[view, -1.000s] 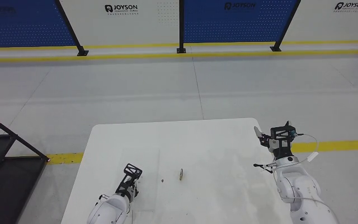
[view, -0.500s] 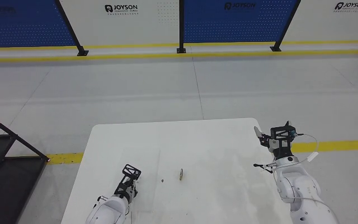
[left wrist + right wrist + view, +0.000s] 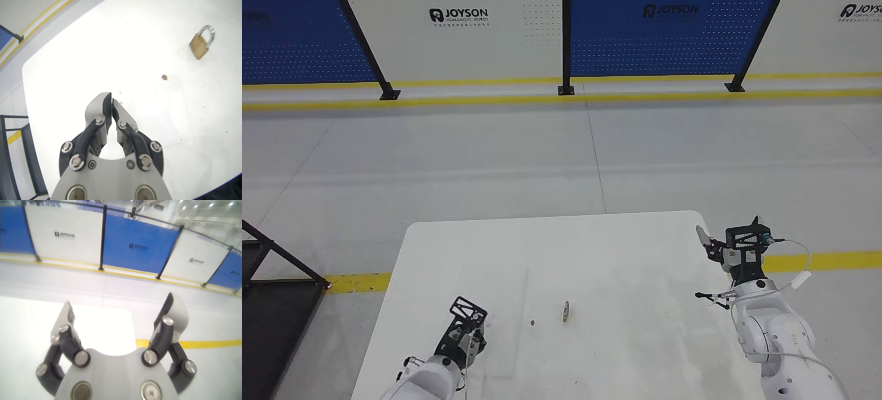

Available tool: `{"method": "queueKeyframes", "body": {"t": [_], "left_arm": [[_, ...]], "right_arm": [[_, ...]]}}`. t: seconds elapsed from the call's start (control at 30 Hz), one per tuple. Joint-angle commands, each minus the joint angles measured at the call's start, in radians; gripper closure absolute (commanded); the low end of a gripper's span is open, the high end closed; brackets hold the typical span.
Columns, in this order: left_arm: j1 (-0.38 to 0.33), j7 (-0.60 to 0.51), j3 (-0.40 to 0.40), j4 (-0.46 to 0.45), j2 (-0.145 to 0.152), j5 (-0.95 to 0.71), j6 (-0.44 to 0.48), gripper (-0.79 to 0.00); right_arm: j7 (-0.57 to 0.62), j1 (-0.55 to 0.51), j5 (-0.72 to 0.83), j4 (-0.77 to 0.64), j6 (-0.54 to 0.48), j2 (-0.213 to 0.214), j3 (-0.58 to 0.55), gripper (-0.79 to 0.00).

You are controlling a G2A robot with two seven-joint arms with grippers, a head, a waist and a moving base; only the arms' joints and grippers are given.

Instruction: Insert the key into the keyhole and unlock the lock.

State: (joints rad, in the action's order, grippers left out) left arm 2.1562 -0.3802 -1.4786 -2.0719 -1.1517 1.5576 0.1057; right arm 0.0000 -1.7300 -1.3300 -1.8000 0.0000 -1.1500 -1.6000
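A brass padlock (image 3: 565, 311) with a silver shackle stands on its narrow edge near the middle of the white table (image 3: 642, 250); the left wrist view has this padlock (image 3: 200, 46) well ahead of the fingers and off to one side. Between it and my left gripper (image 3: 466, 308) lies a tiny brown piece (image 3: 531, 323), too small to identify, which is the brown piece (image 3: 164, 77) in the wrist view. My left gripper (image 3: 112, 98) is shut above bare table, nothing visible between its pads. At the table's right edge my right gripper (image 3: 729, 240) stands open, and in its own view the right gripper (image 3: 119, 306) holds nothing.
A black metal frame (image 3: 272, 270) stands on the floor left of the table, close to the left arm. Blue and white fence panels (image 3: 562, 40) line the far side of the floor. The table's far right corner (image 3: 121, 315) lies under the right gripper.
My left gripper has risen a little, staying about as far from the padlock. The right arm, the padlock and the brown piece have not moved.
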Motion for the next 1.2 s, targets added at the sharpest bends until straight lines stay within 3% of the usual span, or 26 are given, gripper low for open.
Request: {"method": "queueKeyframes", "body": {"t": [0.0, 0.23, 0.47, 0.63, 0.87, 1.0, 1.17], "left_arm": [[0.045, 0.122, -0.032, -0.019, 0.005, -0.001, 0.044, 0.0], [0.177, 0.476, -0.126, -0.036, 0.024, 0.037, 0.21, 0.0], [0.18, 0.688, -0.195, 0.009, 0.038, 0.033, 0.341, 0.0], [0.147, 0.772, -0.227, 0.066, 0.047, 0.022, 0.419, 0.0], [0.143, 0.78, -0.231, 0.074, 0.048, 0.023, 0.429, 0.0], [0.143, 0.78, -0.231, 0.074, 0.048, 0.023, 0.429, 0.0], [0.143, 0.78, -0.231, 0.074, 0.048, 0.023, 0.429, 0.0]], "right_arm": [[0.0, 0.0, 0.0, 0.0, 0.0, 0.0, 0.0, -0.785], [0.005, -0.008, -0.03, -0.006, -0.008, 0.0, 0.007, -0.785], [0.051, -0.11, -0.28, -0.074, -0.086, 0.005, 0.11, -0.785], [0.091, -0.163, -0.464, -0.052, -0.103, 0.003, 0.214, -0.785], [0.145, -0.112, -0.621, 0.056, -0.095, -0.019, 0.43, -0.785], [0.112, -0.066, -0.608, 0.095, -0.096, -0.039, 0.542, -0.785], [0.121, 0.009, -0.447, 0.131, -0.07, -0.074, 0.633, -0.785]]}}
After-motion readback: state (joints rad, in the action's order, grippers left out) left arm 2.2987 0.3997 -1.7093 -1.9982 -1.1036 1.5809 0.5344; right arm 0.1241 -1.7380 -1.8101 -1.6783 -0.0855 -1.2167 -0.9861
